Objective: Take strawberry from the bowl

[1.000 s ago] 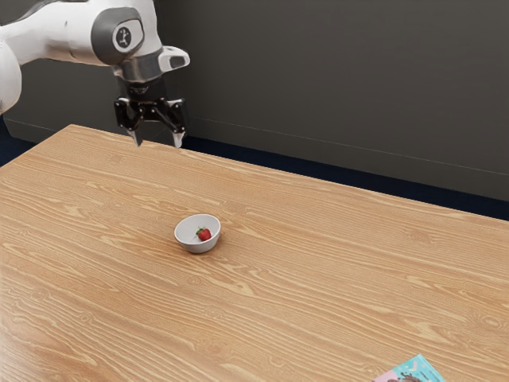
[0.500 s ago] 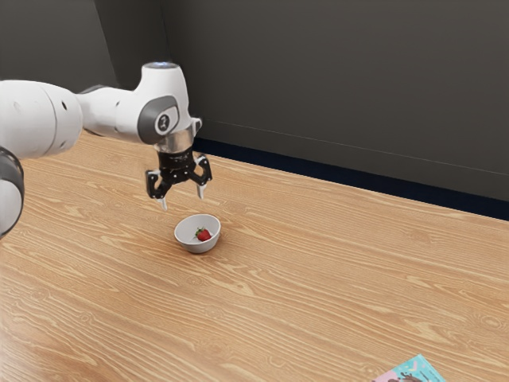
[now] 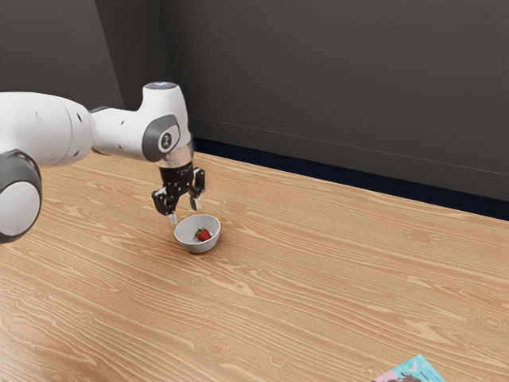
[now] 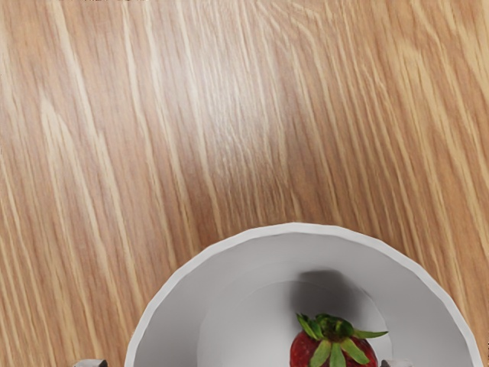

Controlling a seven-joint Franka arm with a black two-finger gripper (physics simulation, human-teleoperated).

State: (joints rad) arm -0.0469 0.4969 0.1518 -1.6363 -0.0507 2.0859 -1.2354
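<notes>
Left of frame ctr: hand (image 3: pixel 184 212) wide open, nothing held, near bowl (image 3: pixel 198 247); its spread could clip the rim & tip it if lowered as is. Strawberry (image 3: pixel 204 235) inside, nearer one finger, so might roll on closing; wall's the obstacle. Lower rt: booklet (image 3: pixel 409 375) on surface (image 3: pixel 318 278), well apart, no bother.

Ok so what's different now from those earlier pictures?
The open gripper has come down and toward the exterior view's right, now close above the bowl. Nothing was grasped or released. The bowl, the strawberry inside and the booklet stayed put.
</notes>
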